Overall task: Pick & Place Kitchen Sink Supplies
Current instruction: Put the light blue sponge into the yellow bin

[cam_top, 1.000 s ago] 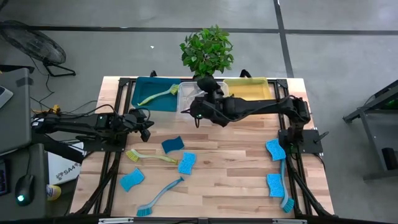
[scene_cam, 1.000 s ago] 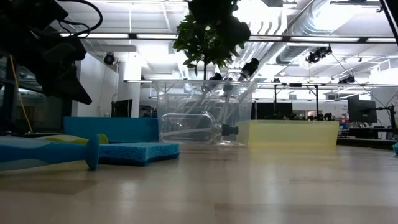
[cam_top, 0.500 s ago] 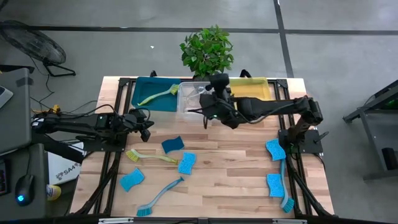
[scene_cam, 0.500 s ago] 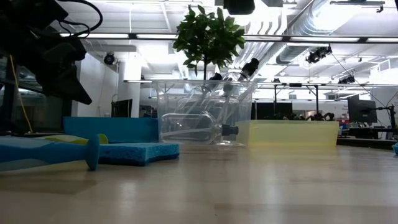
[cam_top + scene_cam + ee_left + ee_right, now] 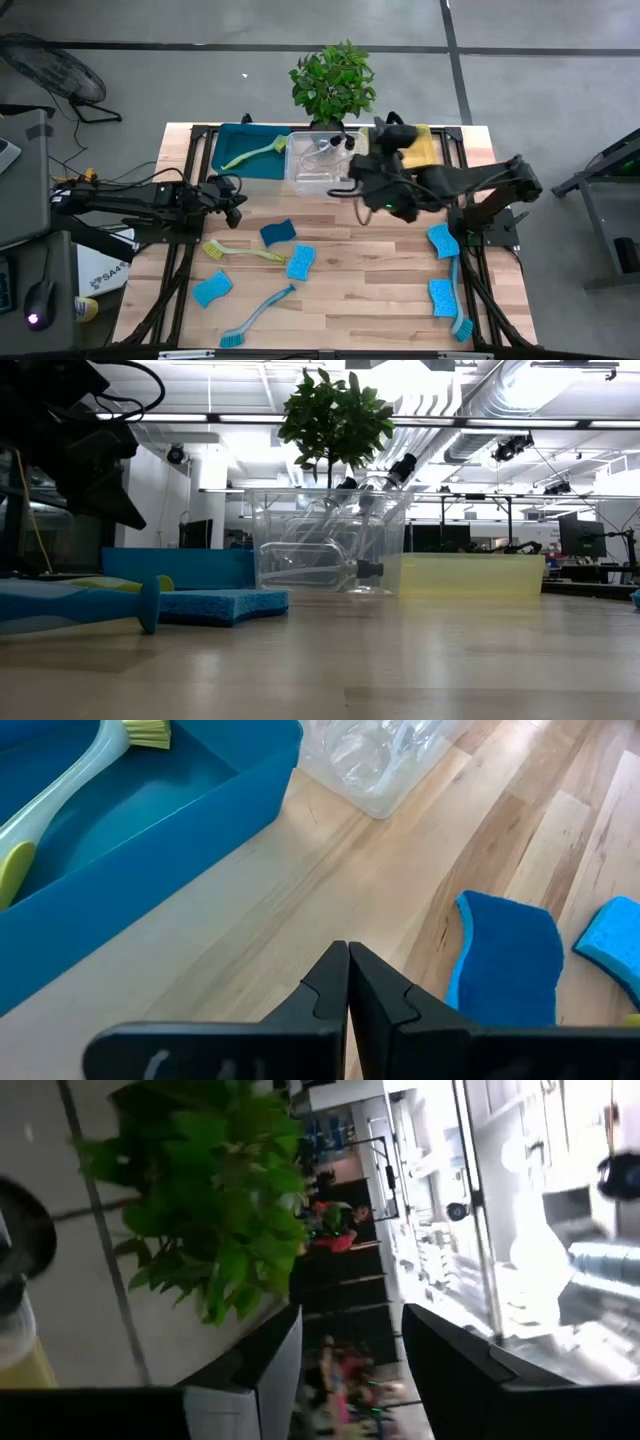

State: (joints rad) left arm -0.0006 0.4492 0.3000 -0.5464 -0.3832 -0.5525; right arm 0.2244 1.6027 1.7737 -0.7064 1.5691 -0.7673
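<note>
Blue wavy sponges [image 5: 299, 261] and long brushes [image 5: 243, 252] lie on wooden table [image 5: 370, 290], nearer than clear bin [image 5: 297, 170]. Left gripper [image 5: 347, 982] pinched shut, empty, beside bin. Right gripper [image 5: 349, 1338] parted, empty, has swung off bin; pump bottles [image 5: 327, 152] inside, next pick pending.

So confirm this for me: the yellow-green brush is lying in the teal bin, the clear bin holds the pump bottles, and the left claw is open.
One thing is wrong: the left claw is shut, its fingers pressed together in the left wrist view. The rest stands: the yellow-green brush lies in the teal bin, and the clear bin holds the pump bottles, as the high view shows.
</note>
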